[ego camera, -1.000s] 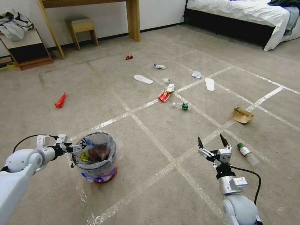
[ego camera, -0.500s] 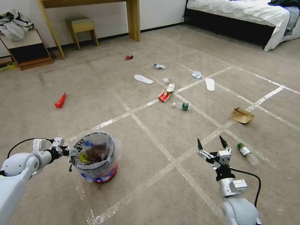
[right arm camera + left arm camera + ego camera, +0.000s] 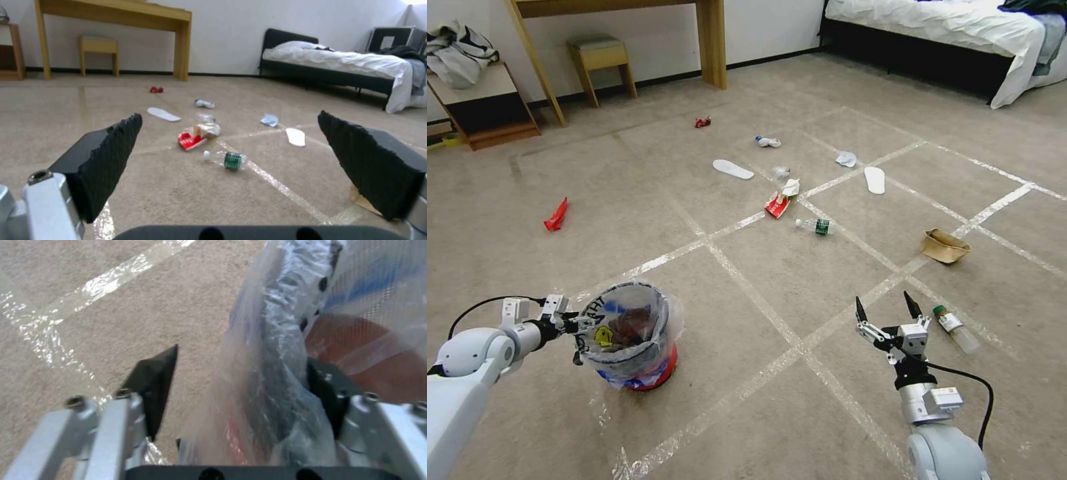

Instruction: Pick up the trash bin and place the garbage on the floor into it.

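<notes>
The left end effector (image 3: 578, 325) straddles the near rim of the trash bin (image 3: 629, 337), fingers parted around its bag, whose black lettering is unreadable. The right end effector (image 3: 886, 311) hovers wide open, empty, near a green-capped bottle (image 3: 816, 226).

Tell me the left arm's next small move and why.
Probably close the left tool on the trash bin rim. Its fingers straddle the bagged rim, one outside and one inside, with a gap on the outside, and the bin sits on the carpet. The right tool waits open.
</notes>
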You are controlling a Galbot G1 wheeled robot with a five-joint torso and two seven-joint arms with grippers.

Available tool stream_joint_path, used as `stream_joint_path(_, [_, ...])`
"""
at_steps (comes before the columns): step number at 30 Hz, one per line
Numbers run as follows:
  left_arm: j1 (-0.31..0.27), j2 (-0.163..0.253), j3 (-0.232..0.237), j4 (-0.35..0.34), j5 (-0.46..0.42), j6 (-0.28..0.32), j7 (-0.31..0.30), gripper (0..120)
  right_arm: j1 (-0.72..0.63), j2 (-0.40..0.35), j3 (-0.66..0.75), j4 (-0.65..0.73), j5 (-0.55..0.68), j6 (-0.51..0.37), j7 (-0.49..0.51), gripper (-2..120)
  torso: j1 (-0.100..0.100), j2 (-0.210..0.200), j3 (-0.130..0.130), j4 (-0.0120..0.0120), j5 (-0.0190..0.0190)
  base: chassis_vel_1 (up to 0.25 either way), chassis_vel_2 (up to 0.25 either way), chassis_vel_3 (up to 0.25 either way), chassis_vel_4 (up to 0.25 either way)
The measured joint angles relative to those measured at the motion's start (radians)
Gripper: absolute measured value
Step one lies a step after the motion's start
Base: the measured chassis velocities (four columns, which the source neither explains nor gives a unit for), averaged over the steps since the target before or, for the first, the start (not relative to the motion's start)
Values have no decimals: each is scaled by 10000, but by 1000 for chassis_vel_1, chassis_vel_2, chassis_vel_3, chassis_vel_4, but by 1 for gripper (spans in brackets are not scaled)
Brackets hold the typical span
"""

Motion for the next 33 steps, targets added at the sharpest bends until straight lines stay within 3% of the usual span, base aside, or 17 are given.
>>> stream_joint_path(4, [4, -85, 5, -53, 49, -24, 3, 51, -5, -6, 78, 0, 1, 3, 0, 100, 0, 0, 0, 0, 1, 0, 0, 0, 0])
stream_joint_path(10, [352, -266, -159, -306, 215, -105, 57, 23, -23, -83, 312, 138, 78, -2, 3, 100, -1, 2, -2, -1, 5, 0, 0, 0, 0])
stream_joint_path(13, [372, -274, -161, -307, 247, -113, 70, 19, -27, -84, 335, 138, 86, 9, 2, 100, -1, 2, -3, 0, 5, 0, 0, 0, 0])
stream_joint_path(14, [419, -287, -165, -305, 289, -124, 85, 10, -32, -75, 394, 130, 101, 44, 3, 100, -2, 3, -3, 0, 7, 0, 0, 0, 0])
stream_joint_path(17, [451, -307, -168, -280, 314, -128, 101, 4, -33, -44, 412, 76, 106, 97, 2, 100, -3, 5, -3, -1, 5, 0, 0, 0, 0])
stream_joint_path(33, [445, -624, -162, -160, 415, -236, 21, 4, 103, -103, 341, -67, 178, 102, 3, 100, -4, 6, -2, 1, 8, 0, 0, 0, 0])
